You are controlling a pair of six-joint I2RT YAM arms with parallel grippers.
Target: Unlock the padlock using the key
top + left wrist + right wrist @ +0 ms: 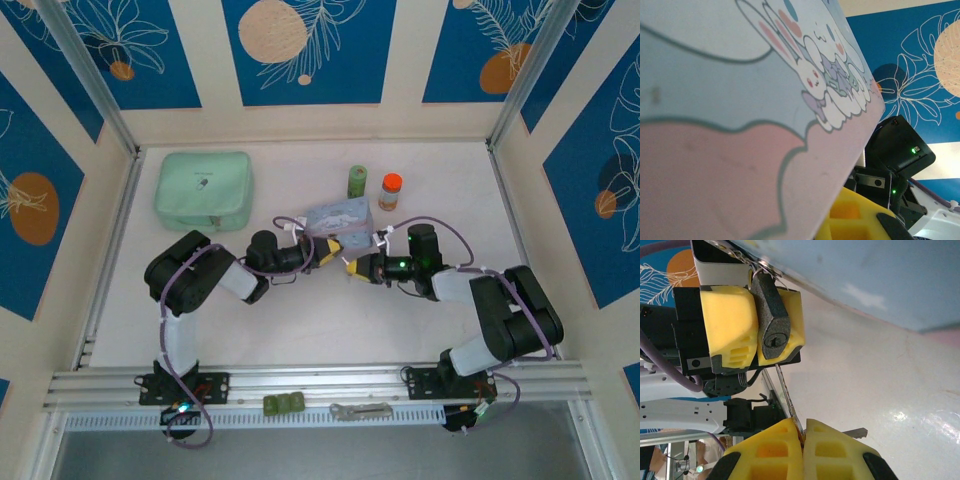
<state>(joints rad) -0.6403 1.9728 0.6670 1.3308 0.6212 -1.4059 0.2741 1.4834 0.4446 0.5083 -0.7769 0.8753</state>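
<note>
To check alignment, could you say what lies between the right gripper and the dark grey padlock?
The thin silvery key spans that gap, in the right wrist view.

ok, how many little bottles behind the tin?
2: a green bottle and an orange-capped bottle to its right, both just behind the tin. Others may be hidden.

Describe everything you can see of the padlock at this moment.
The padlock is small, with a dark grey, rough-looking metal body and a thin silver shackle at its top, apparently hooked through the clasp of the pale blue tin. The left end effector clamps its body between yellow pads. Its keyhole end faces the right wrist camera. The key, pinched in the right end effector, points at it, tip just short of the keyhole, not inserted.
</note>
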